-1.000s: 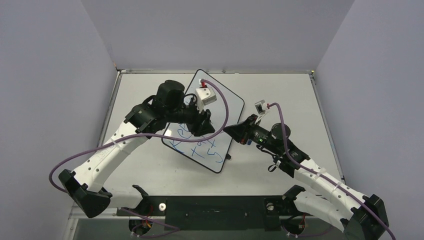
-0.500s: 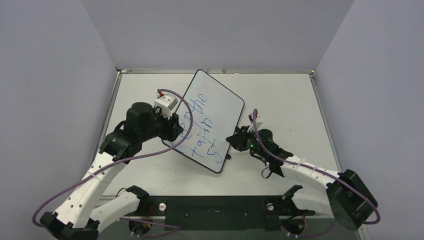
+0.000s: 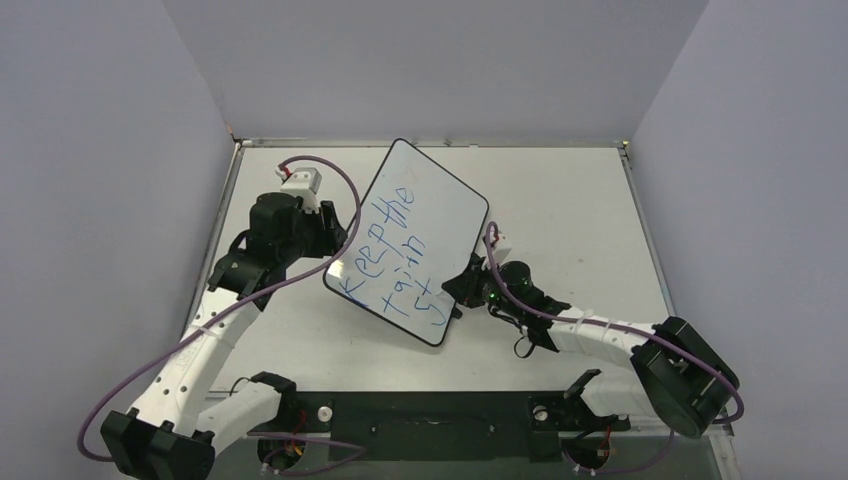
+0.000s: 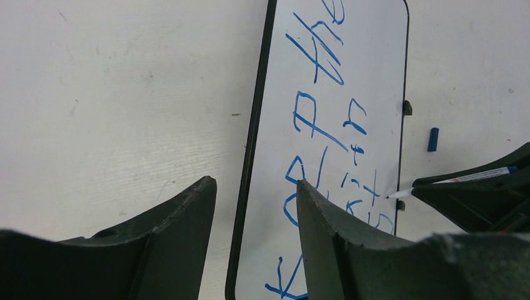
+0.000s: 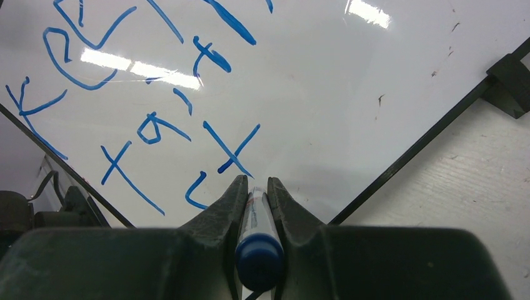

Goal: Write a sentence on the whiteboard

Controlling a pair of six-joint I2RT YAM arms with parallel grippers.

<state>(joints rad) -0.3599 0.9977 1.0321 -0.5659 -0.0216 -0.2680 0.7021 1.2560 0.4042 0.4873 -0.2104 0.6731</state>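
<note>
The right end effector [image 5: 255,187] is clamped narrow on a slim white marker pen with a blue butt [image 5: 257,232]. Its tip is at, apparently touching, the large flat white whiteboard with a thin black rim [image 3: 445,195], near the 4 o'clock edge. The pen is light, stiff and slick, so it is best pinched mid-barrel. The blue handwritten sentence [image 3: 395,250] slants across the board. The left end effector [image 4: 255,184] hovers part open, well above the 9 o'clock rim — the board looks light and liable to slide. The pale worktop [image 3: 570,200] gives room at 2 o'clock.
</note>
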